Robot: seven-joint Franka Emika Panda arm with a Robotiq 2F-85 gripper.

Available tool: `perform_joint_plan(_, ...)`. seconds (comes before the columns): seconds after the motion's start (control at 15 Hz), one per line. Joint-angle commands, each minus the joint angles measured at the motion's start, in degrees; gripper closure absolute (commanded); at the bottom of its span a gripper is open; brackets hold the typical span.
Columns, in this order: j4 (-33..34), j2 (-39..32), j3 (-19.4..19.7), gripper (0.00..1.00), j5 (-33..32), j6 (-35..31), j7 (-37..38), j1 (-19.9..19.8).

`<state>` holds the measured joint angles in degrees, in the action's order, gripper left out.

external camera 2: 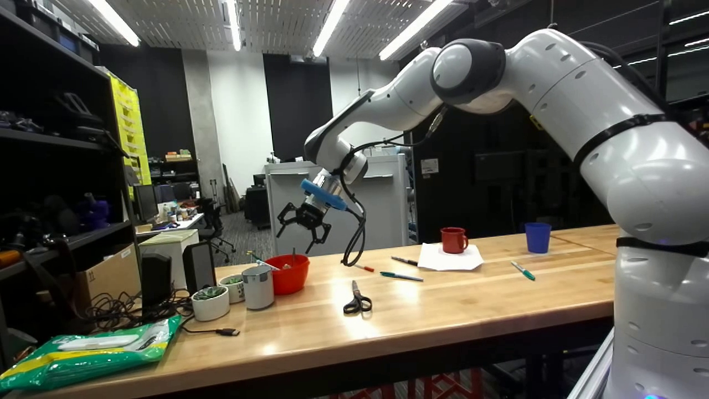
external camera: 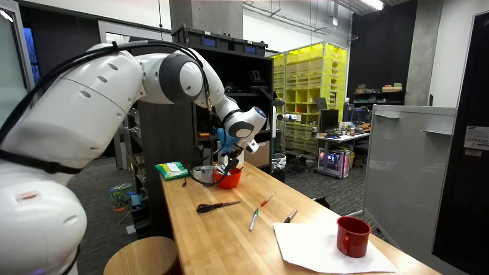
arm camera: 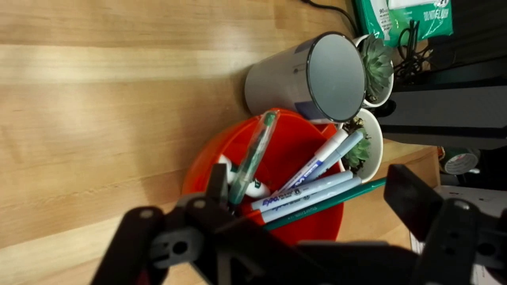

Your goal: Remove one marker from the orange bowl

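Red-orange and glossy, the bowl [arm camera: 295, 138] sits on the bench [external camera 2: 443, 293], markers [arm camera: 309, 188] leaning inside it. In an exterior view the tool [external camera 2: 294, 243] hangs just above, jaws spread wide, gripping nothing. The coming pick, I judge, turns on angle: in the wrist view most markers, the dark green one [arm camera: 326, 204] included, slant from lower left to upper right, nearer to lying along the line between the fingers [arm camera: 217, 184] than across it. Closing like that would probably meet ends, not sides, and might catch several at once. The clear pen [arm camera: 252, 160] lies more across that line, but close by the finger at that view's left rather than midway. So turning the tool, or shifting it toward the pen, looks needed before going down. Markers lie below the tool and mostly between its fingers; how far below is hard to tell
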<state>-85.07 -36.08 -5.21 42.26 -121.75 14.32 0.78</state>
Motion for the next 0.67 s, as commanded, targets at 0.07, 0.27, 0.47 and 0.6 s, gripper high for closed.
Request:
perform_joint_plan(0.07, 9.76, -4.84, 0.69, 0.0, -4.39, 7.92, 5.59, 0.73)
perform_joint_plan(0.27, 14.32, -7.72, -0.25, 0.0, -3.86, 10.37, 6.44, 0.23)
perform_joint_plan(0.47, 18.13, -10.57, -0.77, 0.0, -3.46, 11.96, 6.96, 0.12)
perform_joint_plan(0.6, 20.82, -12.61, -0.91, 0.0, -3.67, 13.9, 8.26, 0.05)
